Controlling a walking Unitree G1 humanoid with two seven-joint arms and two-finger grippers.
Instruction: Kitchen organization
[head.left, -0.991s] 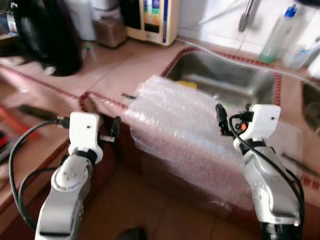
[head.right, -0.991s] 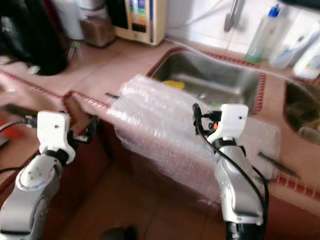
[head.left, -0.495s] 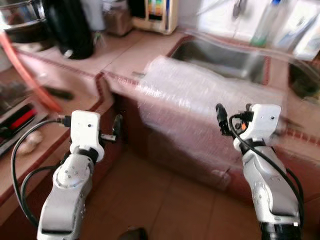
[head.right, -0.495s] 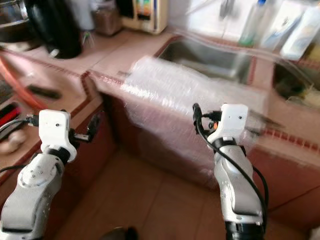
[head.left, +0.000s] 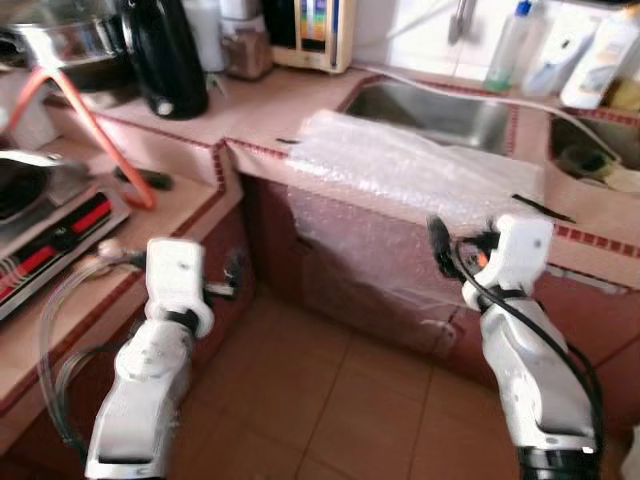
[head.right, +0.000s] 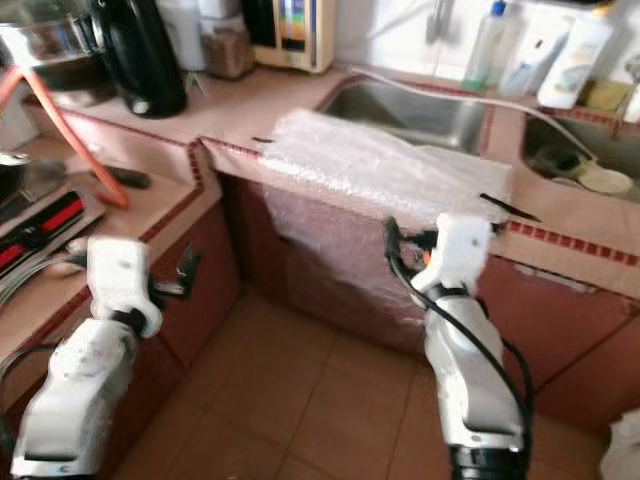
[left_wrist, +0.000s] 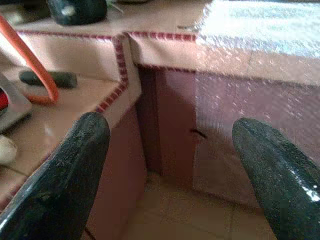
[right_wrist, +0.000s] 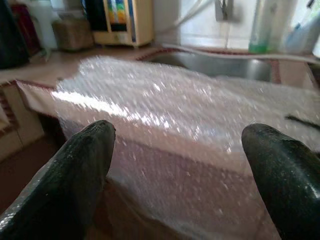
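A sheet of clear bubble wrap lies on the pink tiled counter in front of the steel sink and hangs down over the cabinet front. My left gripper is held open and empty above the floor, near the corner of the lower counter. My right gripper is also open and empty, short of the hanging part of the wrap. The right wrist view looks between its fingers at the bubble wrap. The left wrist view shows the counter corner and the wrap's edge.
A black kettle and a cream-coloured rack of colourful packets stand at the back. An orange hose crosses the lower counter by the stove. Bottles line the sink's back. A dark utensil lies beside the wrap. Brown tiled floor is below.
The whole picture has shifted: the camera has backed away from the counter, so more floor and the stove show. Both grippers stay open and empty in the same pose.
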